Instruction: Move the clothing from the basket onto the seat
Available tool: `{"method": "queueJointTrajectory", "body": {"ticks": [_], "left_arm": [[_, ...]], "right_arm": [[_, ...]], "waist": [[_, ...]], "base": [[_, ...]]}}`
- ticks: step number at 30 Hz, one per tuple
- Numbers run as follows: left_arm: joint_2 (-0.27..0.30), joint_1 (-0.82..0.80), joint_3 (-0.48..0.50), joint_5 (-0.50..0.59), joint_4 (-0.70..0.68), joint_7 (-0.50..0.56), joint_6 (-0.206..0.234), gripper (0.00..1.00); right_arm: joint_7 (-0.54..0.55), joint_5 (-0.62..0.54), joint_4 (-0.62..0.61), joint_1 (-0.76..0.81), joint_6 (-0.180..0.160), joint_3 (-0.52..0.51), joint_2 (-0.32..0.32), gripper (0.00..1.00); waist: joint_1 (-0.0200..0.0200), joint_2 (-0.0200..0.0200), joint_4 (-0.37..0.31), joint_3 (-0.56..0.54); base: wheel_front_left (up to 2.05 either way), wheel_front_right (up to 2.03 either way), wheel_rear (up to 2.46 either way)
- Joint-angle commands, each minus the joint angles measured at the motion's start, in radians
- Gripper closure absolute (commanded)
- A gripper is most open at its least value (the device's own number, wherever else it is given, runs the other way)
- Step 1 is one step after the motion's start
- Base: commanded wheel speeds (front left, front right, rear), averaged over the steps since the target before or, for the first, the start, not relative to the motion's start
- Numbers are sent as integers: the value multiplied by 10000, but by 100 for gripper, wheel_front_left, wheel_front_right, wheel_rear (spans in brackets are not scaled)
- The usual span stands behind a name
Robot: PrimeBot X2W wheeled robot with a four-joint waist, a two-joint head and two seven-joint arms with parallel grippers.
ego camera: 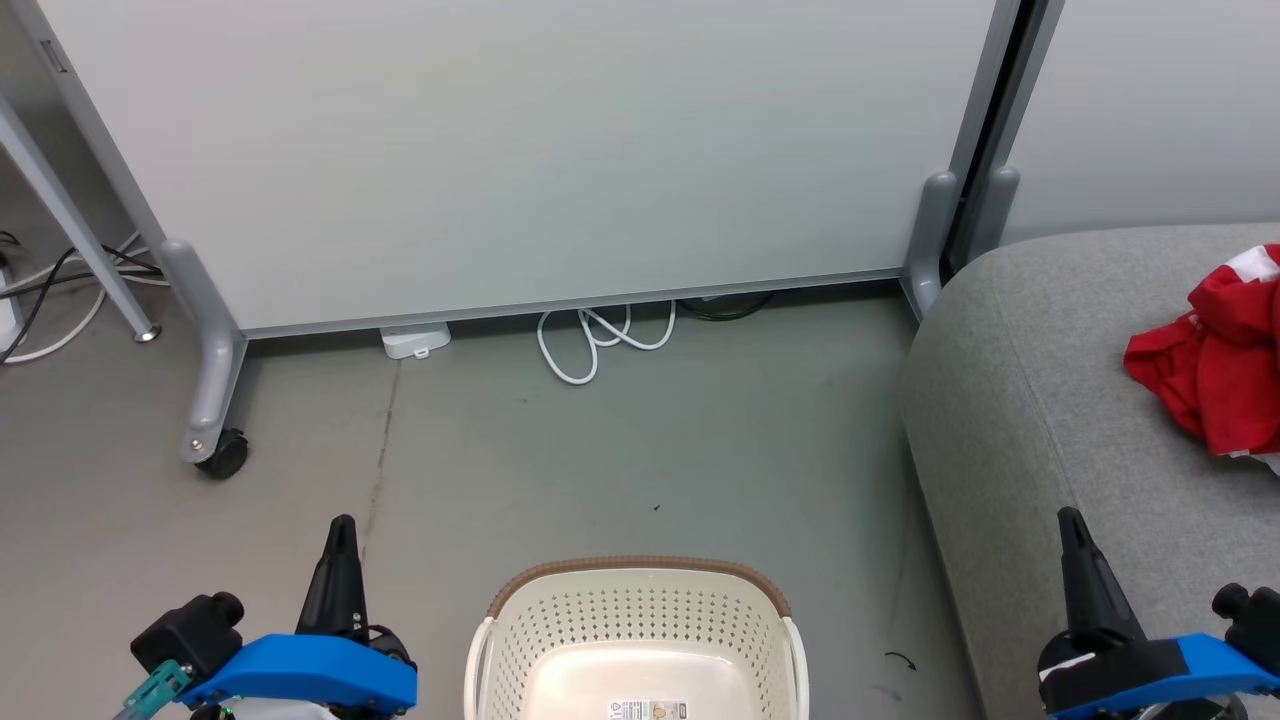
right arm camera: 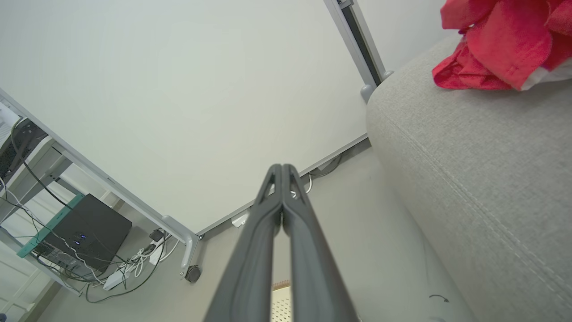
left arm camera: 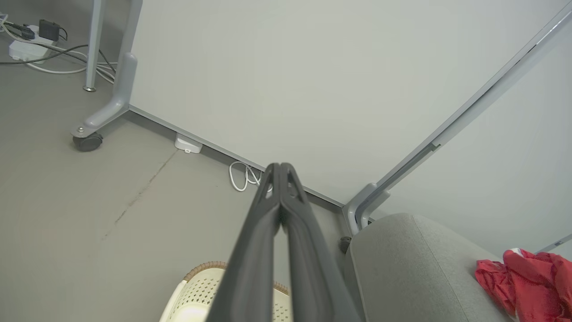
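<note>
I see my left gripper (ego camera: 340,530) low at the left of the head view. Its two dark fingers are pressed together along their length with nothing between them, and the left wrist view shows the tips meeting. My right gripper (ego camera: 1068,522) is low at the right, seen against grey upholstery. Its fingers are closed in the same way and hold nothing.

Between the two grippers, at the bottom edge, stands the laundry basket (ego camera: 640,572) on the grey floor (ego camera: 620,450). It is cream-white with small round holes and a brown woven-look rim. Its pale inner bottom is visible, with a small printed label on it.

The grey sofa (ego camera: 1040,400), rounded at its corner, takes up the right side, just beside the basket. The red clothing (ego camera: 1215,370) lies crumpled on the sofa's seat near the right edge of the head view, well apart from the basket, with a little white trim visible.

Behind everything stands a pale partition panel (ego camera: 560,150) on grey feet with a black castor (ego camera: 225,457). A looped white cable (ego camera: 590,345) lies on the floor at its base.
</note>
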Motion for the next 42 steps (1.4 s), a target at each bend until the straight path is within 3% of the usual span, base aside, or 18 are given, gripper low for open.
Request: {"method": "queueJointTrajectory", "body": {"ticks": [1,42], "left_arm": [[21,-327,125,-385,-191,77,-65,100],[-51,-574,1026,-5389,-426,1336,-363,100]], "right_arm": [[95,401,-123,-339,1,-45,-6,100],[1377,5382,-51,-741,3,-258,117,100]], "waist": [[0,-1,-4,2],[0,-1,-121,61]], "base": [[0,0,0],[0,0,0]]}}
